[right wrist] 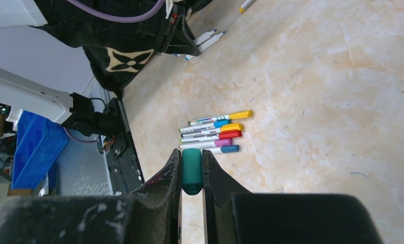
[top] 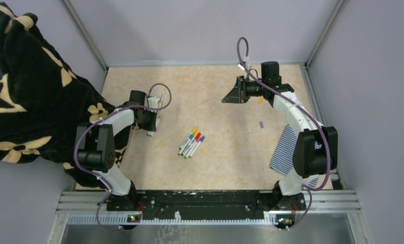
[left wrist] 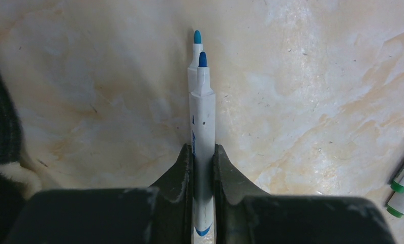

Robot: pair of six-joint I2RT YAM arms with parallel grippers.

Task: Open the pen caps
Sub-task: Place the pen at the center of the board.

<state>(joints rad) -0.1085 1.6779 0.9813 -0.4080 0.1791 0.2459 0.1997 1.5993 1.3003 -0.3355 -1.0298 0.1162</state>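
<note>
One teal cap (right wrist: 192, 170) is off its pen and upright between the right jaws, which are clamped on its sides. It is held over the tabletop, just right of the middle.

One uncapped pen (left wrist: 202, 117), white barrel with a bare blue tip, is pinched along the barrel by the left jaws. The tip points away from the wrist, at the left of the tabletop. A second bare tip (left wrist: 197, 36) shows just beyond the first (whether that pen is also in the clamp, cannot tell).

The capped pens (right wrist: 212, 133) number six. They lie side by side and touching at mid-tabletop, between the two arms. Their caps are yellow, blue, orange, red, magenta and blue, all on.

Two loose caps lie on the tabletop near the right arm, well apart from the row: an orange cap (top: 260, 100) and, closer to the bases, a purple cap (top: 261, 124).

A striped cloth (top: 285, 148) lies at the right edge, partly under the right arm. A black blanket (top: 27, 91) with a cream pattern drapes the left side.
</note>
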